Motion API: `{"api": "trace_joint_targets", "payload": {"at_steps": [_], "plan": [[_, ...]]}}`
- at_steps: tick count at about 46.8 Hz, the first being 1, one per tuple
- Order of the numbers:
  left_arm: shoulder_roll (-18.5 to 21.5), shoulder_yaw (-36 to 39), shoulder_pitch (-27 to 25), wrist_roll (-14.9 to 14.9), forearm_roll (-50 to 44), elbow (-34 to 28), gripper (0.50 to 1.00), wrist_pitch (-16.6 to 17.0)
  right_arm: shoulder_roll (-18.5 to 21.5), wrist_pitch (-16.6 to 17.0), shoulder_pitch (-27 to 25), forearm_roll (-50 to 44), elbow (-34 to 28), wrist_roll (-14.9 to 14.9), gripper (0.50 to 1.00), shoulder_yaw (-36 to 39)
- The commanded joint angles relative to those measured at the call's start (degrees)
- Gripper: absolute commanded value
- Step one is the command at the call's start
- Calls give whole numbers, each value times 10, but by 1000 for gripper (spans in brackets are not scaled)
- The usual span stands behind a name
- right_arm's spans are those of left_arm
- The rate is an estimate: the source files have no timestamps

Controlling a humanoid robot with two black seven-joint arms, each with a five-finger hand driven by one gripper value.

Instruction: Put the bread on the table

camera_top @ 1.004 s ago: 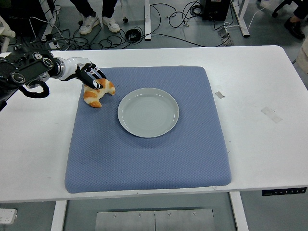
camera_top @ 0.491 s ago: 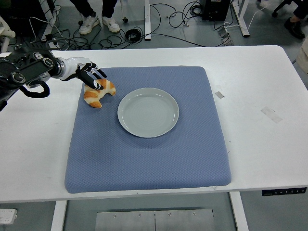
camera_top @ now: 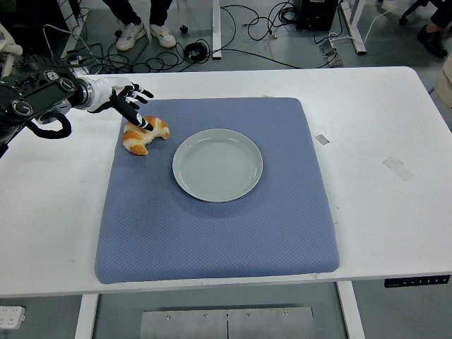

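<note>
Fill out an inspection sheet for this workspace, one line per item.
Surface: white table with a blue mat on it.
Job's things: bread lies on the mat's far-left part, left of the empty plate and apart from it.
Clutter: tape scraps on the table's right side.
Hands: left hand open, fingers spread, one fingertip at the bread; right hand not seen.
Cables: black cables on the floor beyond the table.
Surroundings: a person's shoes at the top; desk legs.
</note>
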Motion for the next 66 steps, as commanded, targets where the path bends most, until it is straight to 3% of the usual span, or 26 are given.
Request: {"api": "trace_joint_targets", "payload": {"at_steps": [1, 18, 25, 35, 43, 54, 66], "plan": [[0, -33, -6, 0, 1, 8, 936, 0, 0, 0, 0, 0, 0, 0, 1000, 0], [-7, -80, -16, 0, -1, 58, 942, 0, 0, 0, 0, 0, 0, 0, 1000, 0], [-12, -132, -20, -2, -1, 78, 942, 0, 0, 0, 0, 0, 0, 0, 1000, 0], [-15, -177, -32, -63, -1, 101, 942, 2, 0, 0, 0, 0, 1, 0, 1000, 0], [-18, -178, -39, -90, -54, 119, 942, 25, 0, 0, 0, 0, 0, 0, 1000, 0], [-23, -193, -50, -98, -125, 137, 942, 37, 0, 0, 0, 0, 1, 0, 1000, 0], [-22, -259, -48, -98, -131, 139, 942, 47, 0, 0, 0, 0, 0, 0, 1000, 0]]}}
